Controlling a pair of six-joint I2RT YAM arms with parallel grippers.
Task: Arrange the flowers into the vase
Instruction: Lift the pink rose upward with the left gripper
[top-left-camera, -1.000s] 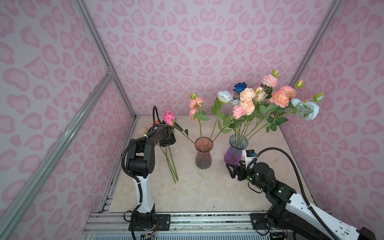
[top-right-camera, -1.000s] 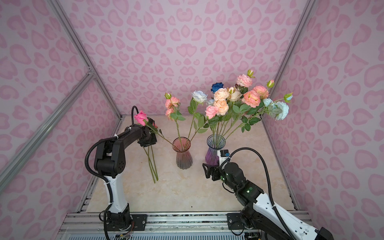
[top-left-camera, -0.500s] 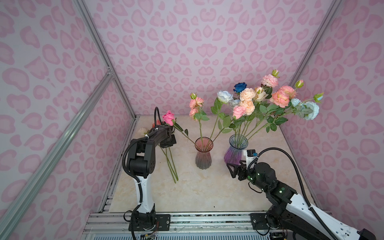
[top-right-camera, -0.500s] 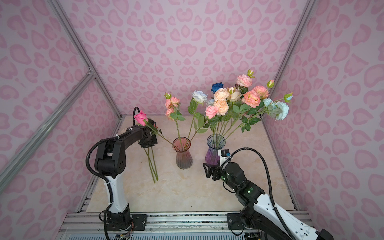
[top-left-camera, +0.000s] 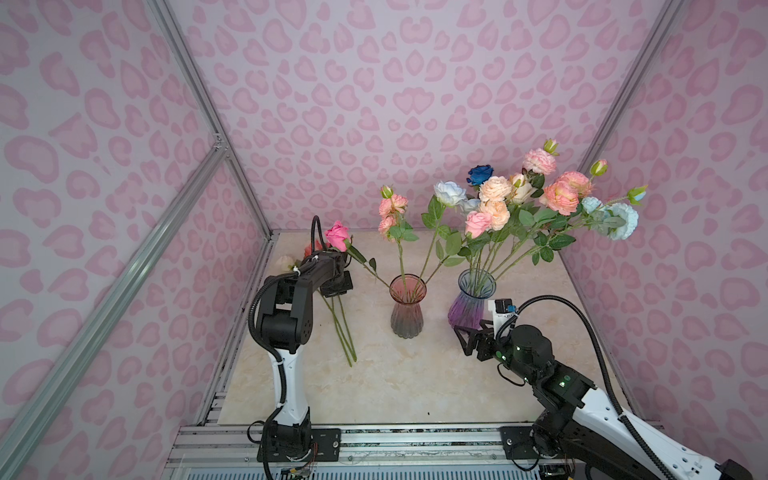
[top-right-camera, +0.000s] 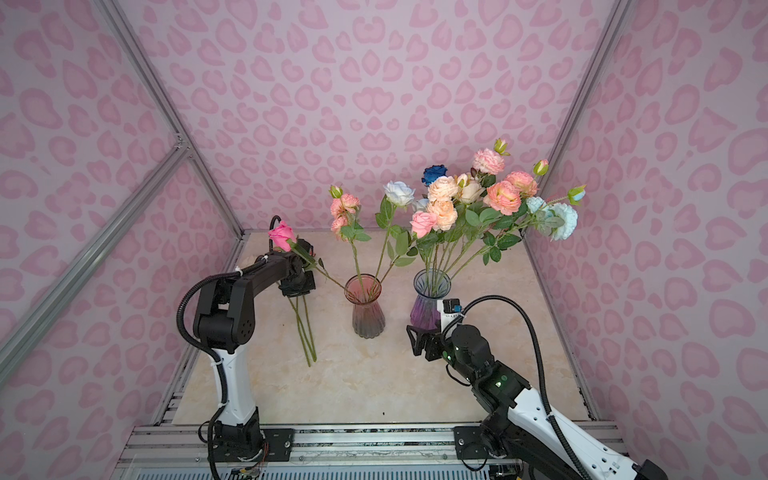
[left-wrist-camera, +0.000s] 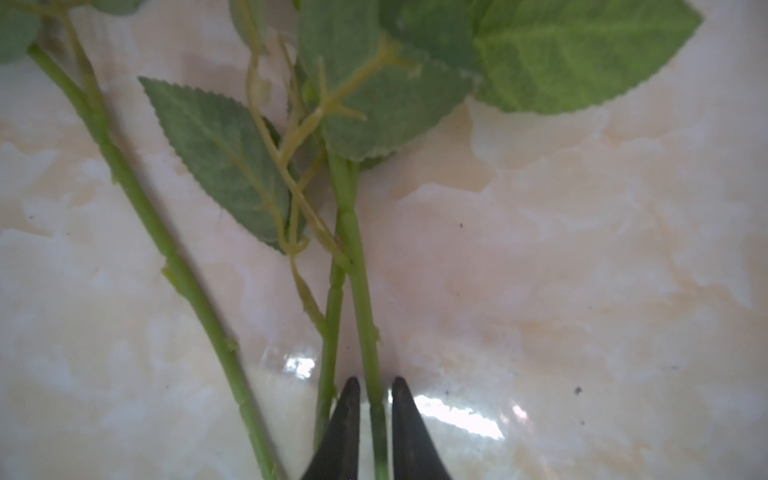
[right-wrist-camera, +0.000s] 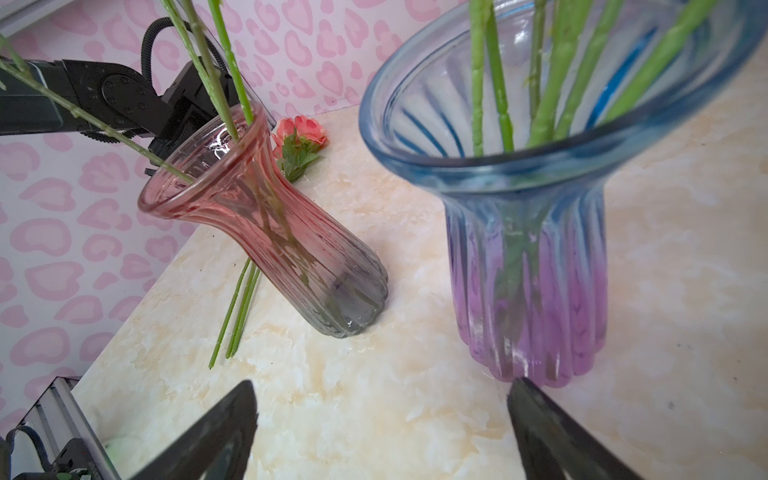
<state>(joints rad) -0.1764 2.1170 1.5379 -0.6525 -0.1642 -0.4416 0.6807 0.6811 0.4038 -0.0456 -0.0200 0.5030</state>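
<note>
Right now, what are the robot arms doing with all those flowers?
The left fingers are closing around one flower stem among the loose ones lying on the table, so it looks about to grip it. The right fingers are open beside the purple vase, which holds a big bunch of roses. The pink vase has only a few stems so far.

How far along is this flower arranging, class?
Done: most flowers stand in the purple vase, a few in the pink vase. In hand: nothing yet; the left gripper is closing around a loose stem lying on the table. Left: vasing all three table stems.
</note>
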